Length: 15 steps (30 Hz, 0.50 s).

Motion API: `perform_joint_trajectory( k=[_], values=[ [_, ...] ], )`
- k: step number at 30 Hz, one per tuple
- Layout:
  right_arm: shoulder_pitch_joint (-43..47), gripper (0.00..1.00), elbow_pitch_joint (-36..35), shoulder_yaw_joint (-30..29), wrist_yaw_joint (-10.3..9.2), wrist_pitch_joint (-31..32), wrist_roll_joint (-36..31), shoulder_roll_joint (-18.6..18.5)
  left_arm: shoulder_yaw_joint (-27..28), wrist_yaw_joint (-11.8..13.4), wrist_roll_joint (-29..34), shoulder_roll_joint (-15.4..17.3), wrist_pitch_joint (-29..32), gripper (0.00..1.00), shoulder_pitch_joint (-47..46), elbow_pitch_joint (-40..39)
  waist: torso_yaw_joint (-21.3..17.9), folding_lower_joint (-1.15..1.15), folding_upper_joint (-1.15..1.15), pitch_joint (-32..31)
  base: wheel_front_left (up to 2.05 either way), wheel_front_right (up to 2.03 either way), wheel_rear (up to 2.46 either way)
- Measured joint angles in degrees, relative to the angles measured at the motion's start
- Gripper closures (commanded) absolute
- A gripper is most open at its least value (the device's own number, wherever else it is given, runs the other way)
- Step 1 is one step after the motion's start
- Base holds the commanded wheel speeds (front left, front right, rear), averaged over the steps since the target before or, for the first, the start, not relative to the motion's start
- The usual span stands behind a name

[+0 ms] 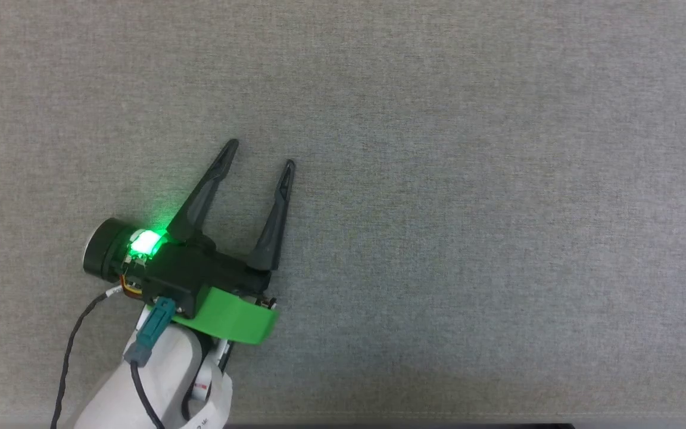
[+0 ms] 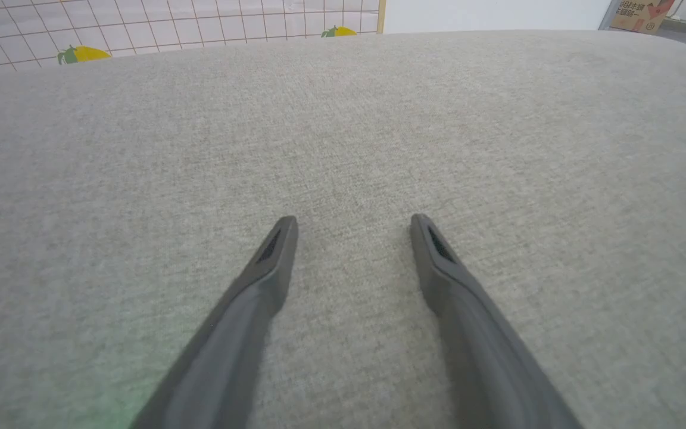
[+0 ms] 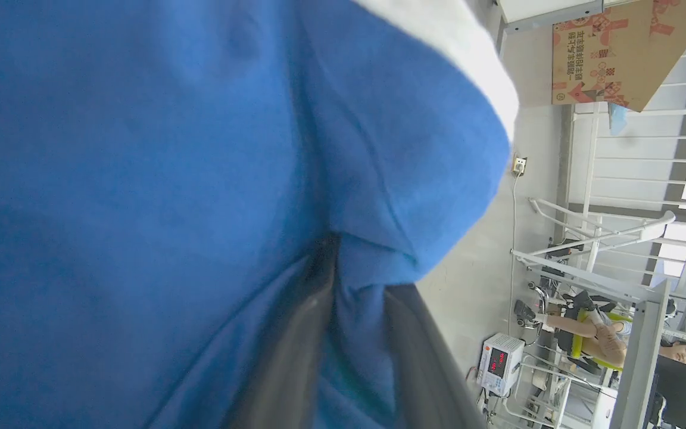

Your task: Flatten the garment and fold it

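Note:
The garment [image 3: 140, 179] is bright blue soft fabric with a white band [image 3: 468, 53] along one edge, hanging close in front of the right wrist camera. My right gripper [image 3: 361, 268] has a bunch of that blue fabric pinched between its two dark fingers [image 3: 295, 345], and creases run out from the pinch; the fingertips are hidden in the cloth. My left gripper [image 1: 261, 152] hovers over the grey cloth-covered table [image 1: 468, 179] at the lower left, jaws spread wide with nothing between them. The left wrist view shows the same open left gripper [image 2: 353, 219] above bare tabletop.
The table's near edge [image 1: 379, 422] runs along the bottom of the head view. Past the far edge stands a white tiled panel with lemon pictures [image 2: 84, 55]. Beyond the garment are a cardboard box [image 3: 611, 53], metal racks [image 3: 593, 238], a power supply [image 3: 499, 363] and a seated person [image 3: 611, 342].

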Motion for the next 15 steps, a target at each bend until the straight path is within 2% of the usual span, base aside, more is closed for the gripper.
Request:
perform_joint_trajectory(
  k=[6, 10, 15],
  values=[
    [-2.25, 0.00, -0.32, 0.36, 0.00, -2.45, -2.37, 2.54, -0.01, 0.00, -0.31, -0.34, 0.03, 0.00, -0.12, 2.90, -0.14, 0.00, 0.00, -2.33, 0.00, 0.00, 0.00],
    [-4.61, 0.00, -2.31, 3.12, -0.01, -3.19, -4.09, 3.37, 0.18, -0.01, -1.25, -0.90, 0.11, 0.00, 0.58, 5.66, -0.28, 0.00, 0.00, -5.43, 0.00, 0.00, 0.00],
    [-10.71, 0.00, -5.25, 6.51, -0.01, -2.40, -4.49, 6.53, 0.70, -0.24, -3.03, -0.91, 0.41, 0.00, 2.97, 9.47, -0.50, 0.00, 0.00, -10.68, 0.00, 0.00, 0.00]
  ],
)
